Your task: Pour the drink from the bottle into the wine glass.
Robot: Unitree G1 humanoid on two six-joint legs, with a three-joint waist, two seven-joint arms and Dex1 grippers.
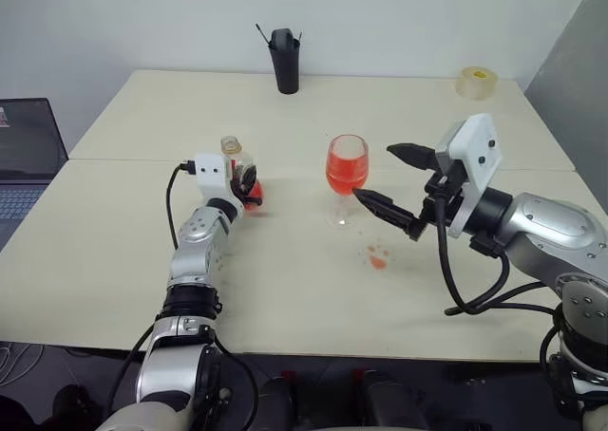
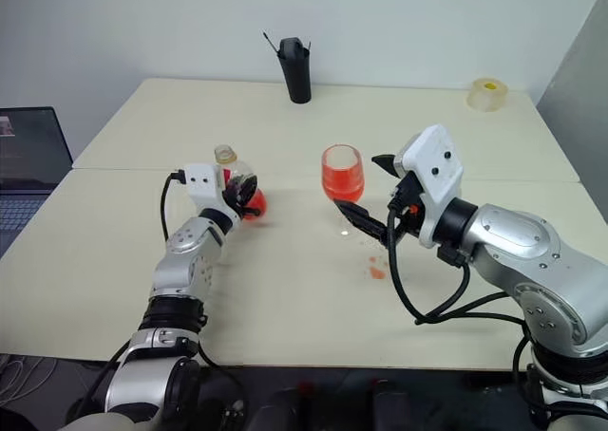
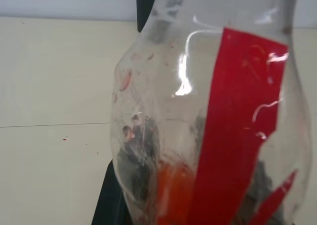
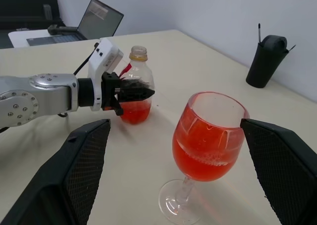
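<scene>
— Left gripper (image 4: 130, 92) sat clenched on the bottle (image 4: 136, 86), which stood upright on the table (image 1: 285, 289); a little drink remained at its bottom.

— And the right gripper (image 1: 391, 179)?

— Spread wide, released; the wine glass (image 1: 347, 170) stood between its fingers, untouched, holding red-orange drink (image 4: 203, 153).

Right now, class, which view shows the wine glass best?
The right wrist view: the wine glass appears close up, from rim to foot, holding red drink. Both eye views show it smaller, standing on the table.
</scene>
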